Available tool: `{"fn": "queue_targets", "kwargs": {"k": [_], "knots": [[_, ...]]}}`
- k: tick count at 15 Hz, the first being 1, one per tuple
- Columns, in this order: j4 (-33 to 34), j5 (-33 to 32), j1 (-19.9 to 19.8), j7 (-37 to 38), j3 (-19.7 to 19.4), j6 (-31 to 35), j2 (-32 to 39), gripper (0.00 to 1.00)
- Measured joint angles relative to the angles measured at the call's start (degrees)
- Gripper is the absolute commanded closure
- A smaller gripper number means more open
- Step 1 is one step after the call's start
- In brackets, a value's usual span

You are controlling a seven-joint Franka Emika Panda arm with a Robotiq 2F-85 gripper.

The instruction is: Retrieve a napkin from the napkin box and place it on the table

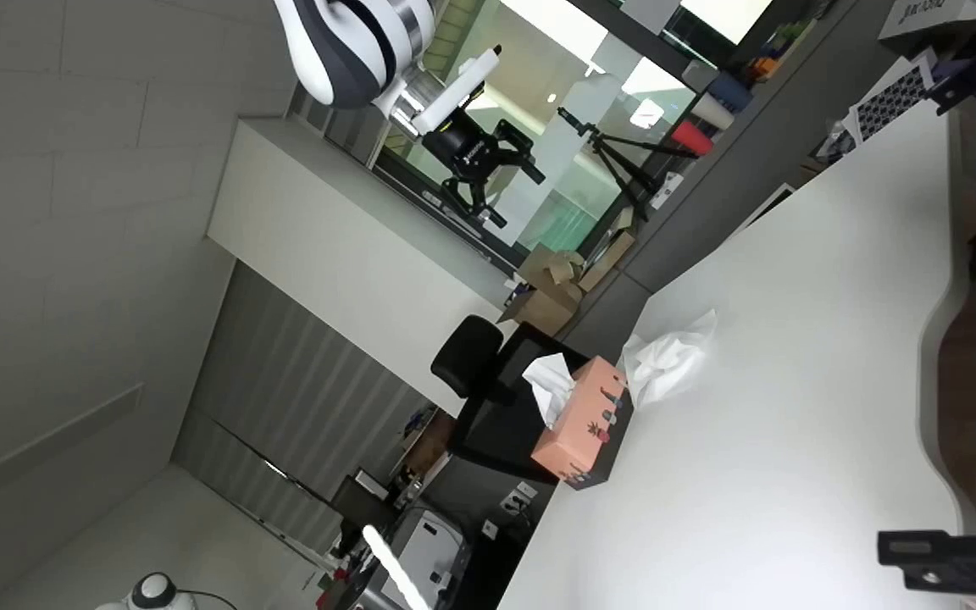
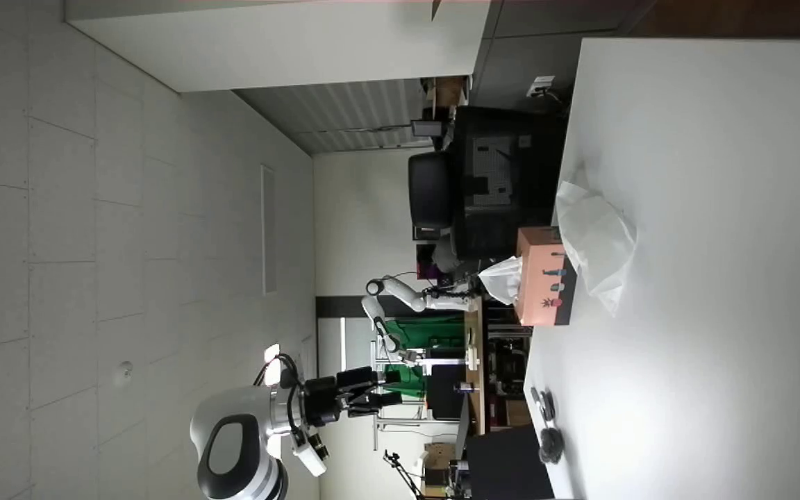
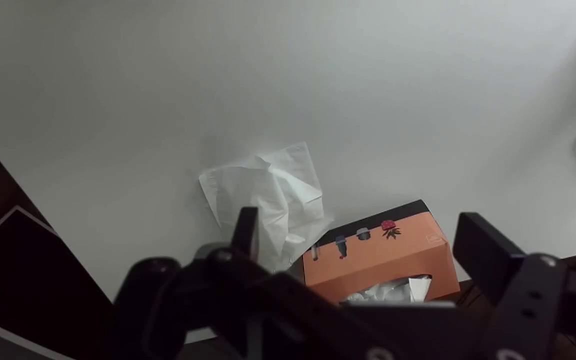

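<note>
In an exterior view I have the napkin (image 1: 668,360) lying crumpled on the worktop (image 1: 801,440), near a corner, with the napkin box (image 1: 585,428) just beside it at an edge that runs from that corner, a fresh sheet (image 1: 549,388) poking from its slot; so I'd call both the retrieving and the placing done. My claw (image 1: 522,200) hangs well above the worktop, spread apart, with nothing in its grip and nothing touching it. In an exterior view the napkin (image 2: 598,243) lies just inward of the napkin box (image 2: 541,281), a tip reaching toward that same edge, and I see no sheet linking it to the slot. The claw (image 2: 394,387) shows at a slant here, so I won't judge the width of its gap, but nothing hangs from it. In the wrist view the napkin (image 3: 273,192) spreads over the worktop between the napkin box (image 3: 383,252) and the left edge as I see it, partly hidden by the claw (image 3: 360,225); whether it meets the napkin box I can't make out. I reckon nothing is left but to park. The claw stands wide apart here, empty, crossing the napkin in line of sight only.
</note>
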Motion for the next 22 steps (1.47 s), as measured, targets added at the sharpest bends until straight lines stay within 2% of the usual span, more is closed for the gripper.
{"fn": "queue_targets", "kwargs": {"k": [7,11,18,22], "knots": [[0.0,0.0,0.0,-0.2,0.0,0.1,0.1,0.0],[2.2,0.0,0.3,-1.8,0.0,4.5,3.2,0.0],[15.2,0.0,3.0,-3.7,0.9,19.1,21.8,0.0],[25.4,-0.2,3.6,-3.2,1.1,21.6,32.8,0.0]]}}
